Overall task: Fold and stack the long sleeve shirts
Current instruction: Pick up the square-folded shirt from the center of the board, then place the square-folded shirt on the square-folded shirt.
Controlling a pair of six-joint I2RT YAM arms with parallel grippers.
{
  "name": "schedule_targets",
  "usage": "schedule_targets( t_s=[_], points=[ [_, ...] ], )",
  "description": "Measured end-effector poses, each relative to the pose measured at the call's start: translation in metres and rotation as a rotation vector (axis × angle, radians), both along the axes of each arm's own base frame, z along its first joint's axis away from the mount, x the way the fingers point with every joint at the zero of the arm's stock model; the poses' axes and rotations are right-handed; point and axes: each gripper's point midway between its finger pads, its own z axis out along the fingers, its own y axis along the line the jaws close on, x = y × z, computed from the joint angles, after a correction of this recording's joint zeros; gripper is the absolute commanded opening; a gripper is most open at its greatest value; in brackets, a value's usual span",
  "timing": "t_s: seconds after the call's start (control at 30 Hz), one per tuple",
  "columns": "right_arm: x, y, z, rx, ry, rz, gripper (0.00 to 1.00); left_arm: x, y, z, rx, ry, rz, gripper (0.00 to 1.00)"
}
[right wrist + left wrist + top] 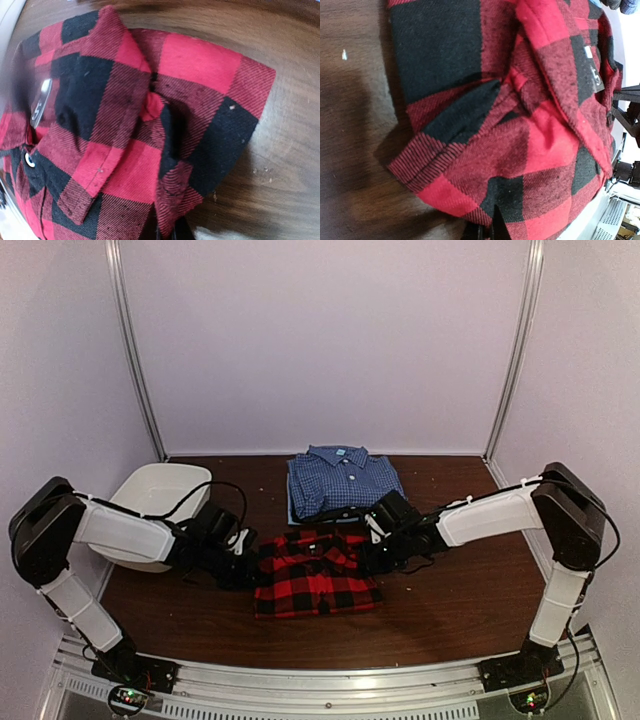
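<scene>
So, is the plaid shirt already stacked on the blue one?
No, the plaid shirt lies on the table in front of the blue shirt, not on it.

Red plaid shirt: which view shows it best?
Top external: the whole folded red plaid shirt fits in frame. Left wrist shows only one corner and the label close up; right wrist, the collar and a button.
</scene>
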Motion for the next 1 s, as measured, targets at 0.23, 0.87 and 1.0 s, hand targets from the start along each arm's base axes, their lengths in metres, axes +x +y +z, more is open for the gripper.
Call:
schedule_targets(
  t_s=[0.23, 0.87, 1.0],
  points=[
    [0.000, -0.001, 0.014, -0.017, -0.014, 0.018, 0.00, 0.002, -0.005, 0.037, -0.056, -0.096, -0.025, 0.00],
    [0.025, 0.005, 0.157, 0.064, -0.261, 0.049, 0.00, 0.017, -0.029, 0.175, -0.252, -0.394, -0.125, 0.00],
    [0.051, -0.011, 0.176, 0.040, -0.318, 0.010, 0.00, 0.039, -0.046, 0.211, -0.286, -0.456, -0.130, 0.00]
  ],
)
